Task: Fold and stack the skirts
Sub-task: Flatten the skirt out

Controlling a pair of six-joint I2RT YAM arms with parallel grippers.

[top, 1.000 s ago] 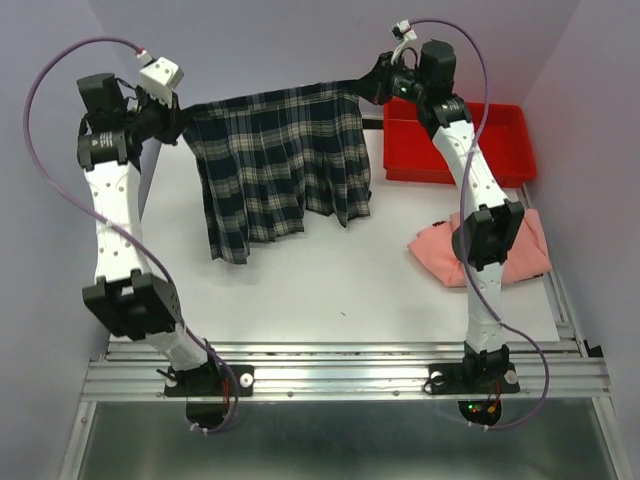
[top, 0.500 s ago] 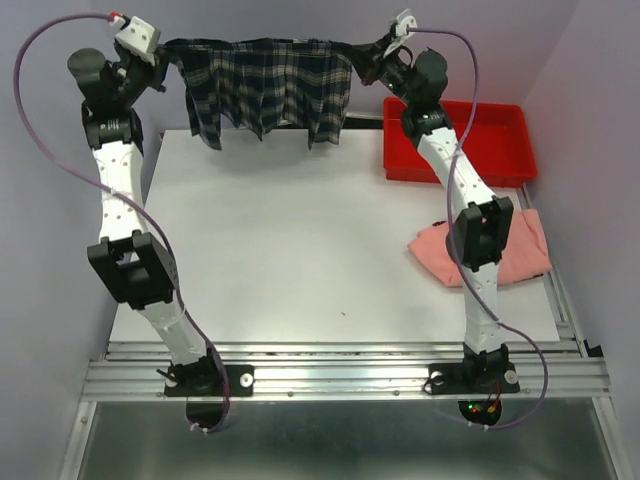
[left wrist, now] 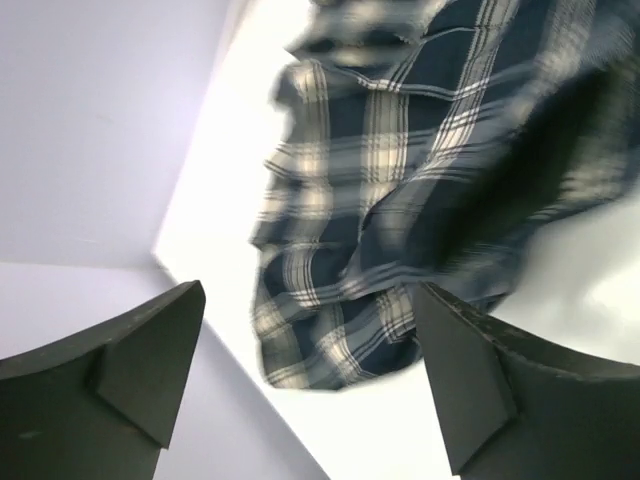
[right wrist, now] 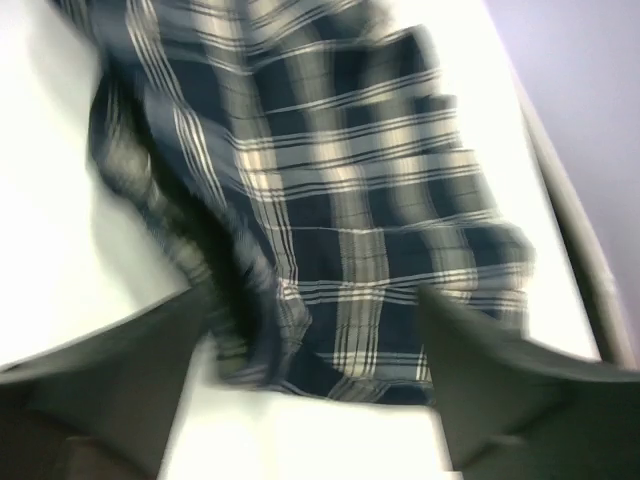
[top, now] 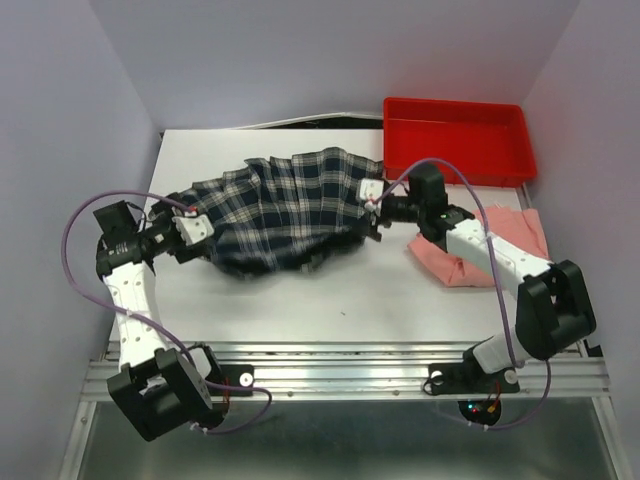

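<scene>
The plaid skirt [top: 285, 205] is falling rumpled and bunched onto the white table [top: 300, 300], at its middle. My left gripper [top: 212, 243] is well above the table at the skirt's left edge, jaws open, nothing between them. In the left wrist view the plaid skirt [left wrist: 400, 190] is just beyond the left gripper [left wrist: 310, 390]. My right gripper [top: 368, 222] is at the skirt's right edge, also open and empty. The right wrist view shows the plaid skirt [right wrist: 330, 200] blurred ahead of the right gripper [right wrist: 300, 390]. The salmon-pink skirt [top: 525, 230] lies folded at the right, partly under my right arm.
A red plastic tray [top: 455, 140] stands at the back right corner. Purple walls close in on the left, back and right. The table's metal front rail [top: 340, 375] carries both arm bases.
Both grippers held the plaid skirt stretched in the air at the back. They came down and forward, opened, and the skirt is now falling loose onto the table.
</scene>
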